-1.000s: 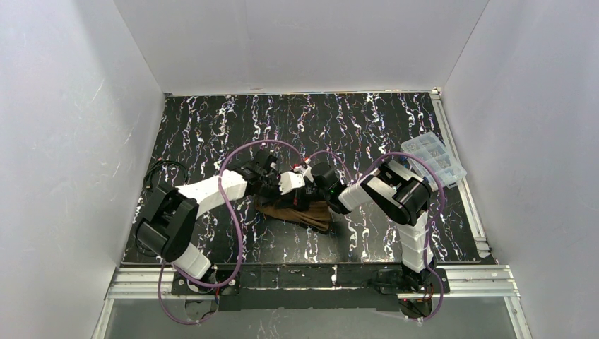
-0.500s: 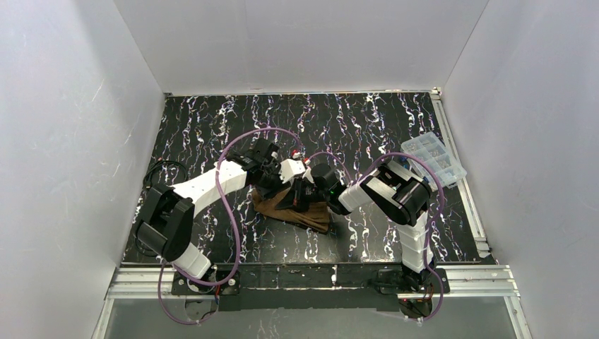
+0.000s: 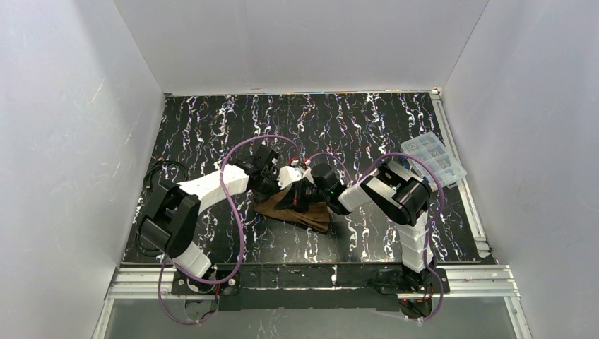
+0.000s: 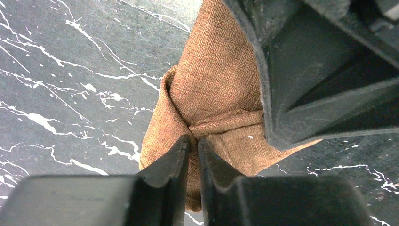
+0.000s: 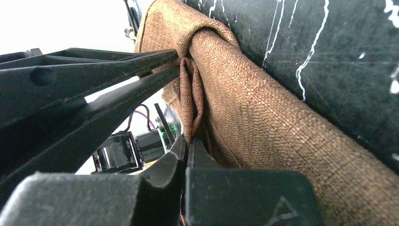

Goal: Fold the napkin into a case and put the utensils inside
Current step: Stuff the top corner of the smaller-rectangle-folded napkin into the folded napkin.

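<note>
Standing by the table point(image 3: 212, 120), I see both arms meeting over the napkin point(image 3: 300, 212), which lies part-folded in a bunched brown bundle near the middle, a little toward the near edge. The left gripper point(image 4: 190, 143) is closed to a thin slit, its tips right at the seam where 2 layers cross, and it looks to have a layer pinched there. The right gripper point(image 5: 188, 143) is clamped tight on a narrow upright pleat of the same cloth. The 2 grippers are almost touching, and that is my main worry: if either one moves without the other giving way, fingers could knock together, or the pleat stretched between them could be pulled out and the fold undone. The weave looks loose and soft, so a pinch this small may also slip, letting the layers spring open. I cannot make out the utensils in any view. The clear plastic box point(image 3: 433, 159) sits well apart at the right edge.
</note>
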### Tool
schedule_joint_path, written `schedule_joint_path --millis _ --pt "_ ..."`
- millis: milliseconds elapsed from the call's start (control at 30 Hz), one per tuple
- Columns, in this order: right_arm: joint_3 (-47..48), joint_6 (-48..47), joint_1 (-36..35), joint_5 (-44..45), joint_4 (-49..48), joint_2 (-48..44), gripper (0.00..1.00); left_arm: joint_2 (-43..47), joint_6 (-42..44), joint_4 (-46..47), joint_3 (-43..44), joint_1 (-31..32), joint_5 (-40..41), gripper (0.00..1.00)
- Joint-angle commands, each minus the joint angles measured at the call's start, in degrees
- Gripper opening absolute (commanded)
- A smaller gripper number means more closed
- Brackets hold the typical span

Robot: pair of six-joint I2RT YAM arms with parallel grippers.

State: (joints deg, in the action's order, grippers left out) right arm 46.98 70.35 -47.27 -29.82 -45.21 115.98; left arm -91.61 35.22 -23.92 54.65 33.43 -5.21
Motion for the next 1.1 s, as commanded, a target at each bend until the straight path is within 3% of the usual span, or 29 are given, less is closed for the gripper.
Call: schedule_joint_path --millis 0,133,200,233,400,500,567,600,1067 --pt "-0.43 1.95 -0.12 -1.43 -3.73 0.23 0.01 0.10 1.92 0.94 -1.91 -0.38 1.98 0.09" --pt "-0.13 1.73 -0.18 -1.44 -2.43 0.21 0.01 0.25 1.62 0.78 -1.76 -0.38 2.86 0.10" --pt "-0.22 1.72 -0.07 -1.42 -2.10 0.21 0.01 0.79 1.27 0.80 -1.52 -0.30 3.32 0.31" --pt "-0.22 1.72 -0.10 -1.43 -2.08 0.27 0.01 0.96 1.42 0.74 -1.42 -0.30 3.44 0.34" --pt "-0.22 1.64 -0.05 -1.29 -0.98 0.38 0.01 0.56 1.70 -0.10 -0.67 -0.14 3.25 0.35" --pt "0.00 1.20 -0.09 -1.08 0.30 0.23 0.01 0.37 2.56 1.00 -1.46 0.05 3.37 0.24" --pt "0.55 0.42 -0.08 -0.80 2.44 -0.07 0.01 -0.18 3.23 2.09 -1.93 0.06 4.05 0.05" --pt "0.95 -0.20 -0.08 -0.65 3.94 -0.30 0.01 -0.37 3.53 2.77 -2.21 0.06 4.41 0.00" --pt "4.71 -2.95 -0.04 -0.35 13.05 -1.38 0.01 6.77 1.28 -0.99 -0.30 -0.02 -2.59 0.00"
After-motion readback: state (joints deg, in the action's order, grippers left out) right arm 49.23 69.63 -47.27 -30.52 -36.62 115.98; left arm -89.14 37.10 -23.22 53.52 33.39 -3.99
